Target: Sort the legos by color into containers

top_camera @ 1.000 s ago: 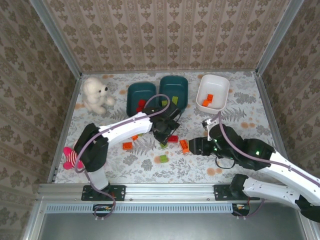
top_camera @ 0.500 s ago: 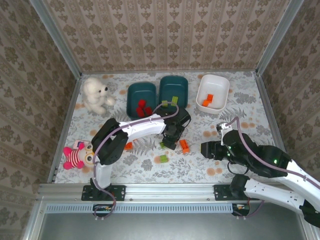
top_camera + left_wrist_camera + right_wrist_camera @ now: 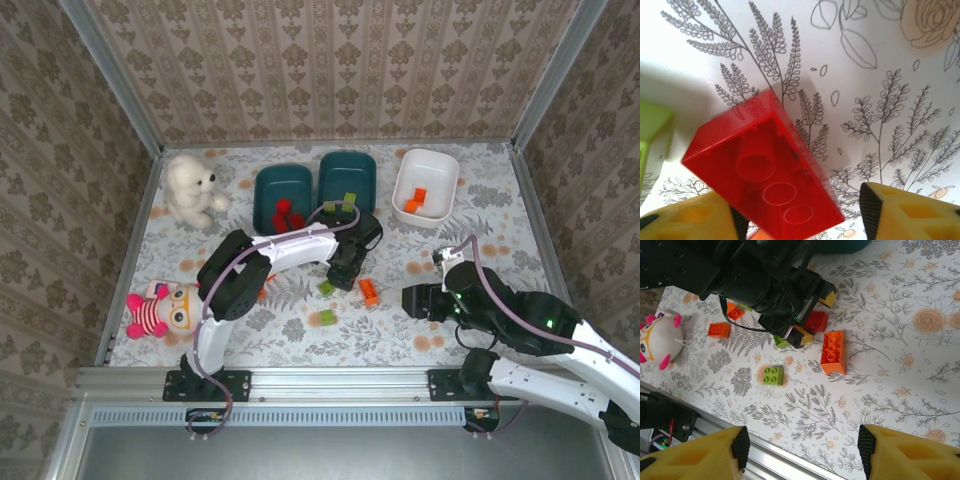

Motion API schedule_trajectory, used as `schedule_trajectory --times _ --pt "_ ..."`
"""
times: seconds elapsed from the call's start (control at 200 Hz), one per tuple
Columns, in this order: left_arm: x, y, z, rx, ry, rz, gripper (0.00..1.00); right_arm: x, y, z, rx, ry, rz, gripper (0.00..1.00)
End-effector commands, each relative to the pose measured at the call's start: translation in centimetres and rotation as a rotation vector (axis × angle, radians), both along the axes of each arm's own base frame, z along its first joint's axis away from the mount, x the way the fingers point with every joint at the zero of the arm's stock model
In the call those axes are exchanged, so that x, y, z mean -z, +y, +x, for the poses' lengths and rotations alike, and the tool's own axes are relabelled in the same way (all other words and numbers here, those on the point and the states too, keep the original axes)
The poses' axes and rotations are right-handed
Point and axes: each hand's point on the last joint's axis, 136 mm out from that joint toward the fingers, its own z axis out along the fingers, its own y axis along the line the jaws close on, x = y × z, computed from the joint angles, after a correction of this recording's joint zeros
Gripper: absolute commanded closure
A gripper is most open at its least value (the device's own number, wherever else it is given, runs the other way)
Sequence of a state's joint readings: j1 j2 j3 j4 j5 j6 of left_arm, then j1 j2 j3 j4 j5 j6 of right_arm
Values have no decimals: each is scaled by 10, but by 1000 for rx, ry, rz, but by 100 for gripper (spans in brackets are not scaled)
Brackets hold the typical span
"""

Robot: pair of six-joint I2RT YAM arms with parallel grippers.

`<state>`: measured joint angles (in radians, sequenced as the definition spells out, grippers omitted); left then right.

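The red lego sat inside the span of the left gripper, and the coming move would turn on how it lay there. In the left wrist view the brick lay slantwise to the jaws. Its long axis ran from well ahead of one finger back into the gap, so its near end lay between the fingertips and its far end stuck out past them. It overlapped that finger, while a sliver of the patterned table showed between its other side and the second finger. The jaws therefore stood wider than the brick and, as far as I could judge, were not clamped on it. The brick looked tipped, with what appeared to be its hollow underside turned toward the camera. A light green lego lay just outside the first finger. The right gripper was well apart from the red brick, its jaws wide with nothing between them. Ahead of those jaws lay an orange lego, just beside the left jaws, and a second green lego. The left arm was plainly the nearer. Closing on so skewed a brick would probably pinch it across its corners unless the wrist turned first. The dark teal container holding red bricks lay near, beyond the left jaws.
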<state>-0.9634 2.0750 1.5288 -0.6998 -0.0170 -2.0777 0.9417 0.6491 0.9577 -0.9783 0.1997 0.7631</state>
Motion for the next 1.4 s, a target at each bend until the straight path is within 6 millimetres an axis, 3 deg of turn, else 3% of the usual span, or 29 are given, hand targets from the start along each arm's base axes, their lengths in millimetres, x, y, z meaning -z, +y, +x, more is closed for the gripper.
schedule_trajectory --times 0.0,0.39,0.535,0.625,0.735,0.885,1.02,1.13,1.25,1.365,1.395 --pt "3 10 -2 -167 46 40 46 9 -4 -3 -3 20 -31 37" --pt "13 18 -2 -121 64 80 54 9 3 1 -9 21 -36 37" --pt "8 22 5 -81 28 90 64 9 4 2 -9 22 -40 37" --pt "-8 19 14 -19 -27 89 71 8 4 3 -6 16 -44 37" --pt "-41 15 24 96 -104 98 73 4 1 6 7 -1 -53 37" --pt "-90 36 37 226 -220 139 74 -2 2 11 12 -23 -60 37" --pt "-119 66 64 383 -288 171 76 -6 11 16 -4 -22 -56 36" --pt "-133 90 102 563 -333 188 76 -8 22 21 -23 -22 -50 36" --pt "-135 102 144 720 -381 118 76 -9 33 28 -42 -13 -50 36" --pt "-122 110 177 822 -376 15 77 -11 42 34 -57 -6 -50 36" --pt "-119 123 189 816 -368 -1 78 -11 44 35 -59 -4 -52 36"
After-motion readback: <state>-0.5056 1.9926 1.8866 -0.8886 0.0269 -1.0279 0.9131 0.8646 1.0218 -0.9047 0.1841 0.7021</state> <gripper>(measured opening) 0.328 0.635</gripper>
